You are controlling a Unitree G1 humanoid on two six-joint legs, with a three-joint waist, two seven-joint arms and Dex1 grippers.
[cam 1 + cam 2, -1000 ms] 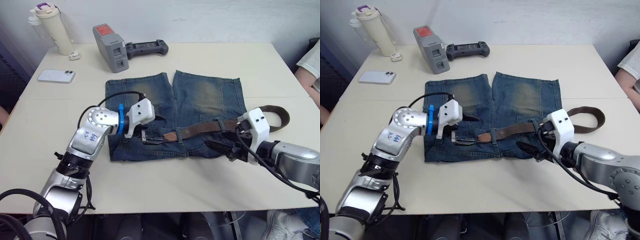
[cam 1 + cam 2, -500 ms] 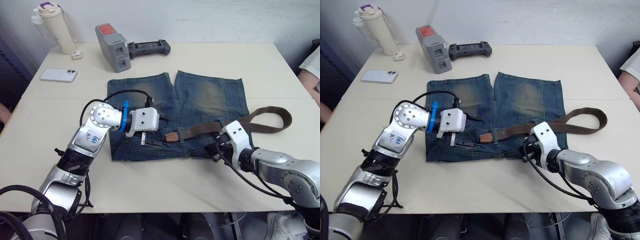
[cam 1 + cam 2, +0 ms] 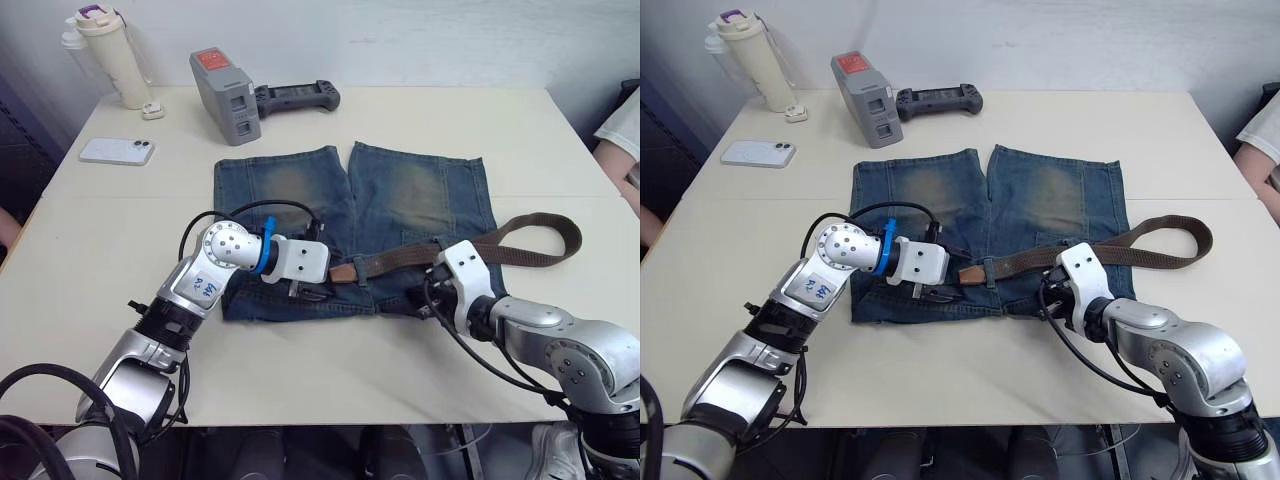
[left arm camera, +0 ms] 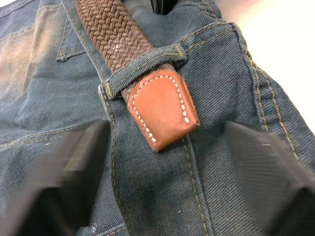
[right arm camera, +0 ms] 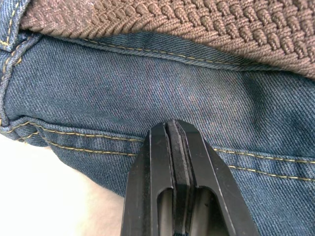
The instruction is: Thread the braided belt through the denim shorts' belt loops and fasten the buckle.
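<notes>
Both arms reach inward low over the denim shorts (image 3: 400,200), flanking the braided belt (image 3: 400,258)

Bright, even indoor light falls on the pale cream table (image 3: 420,120), with soft, faint shadows and no glare. In the left wrist view, the two black fingers (image 4: 59,182) are blurred; the faded blue denim shorts (image 4: 162,196) stay sharp.

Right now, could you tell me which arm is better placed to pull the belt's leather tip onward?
Left: its open gripper straddles the leather tip just past a belt loop. The right gripper is shut.
</notes>
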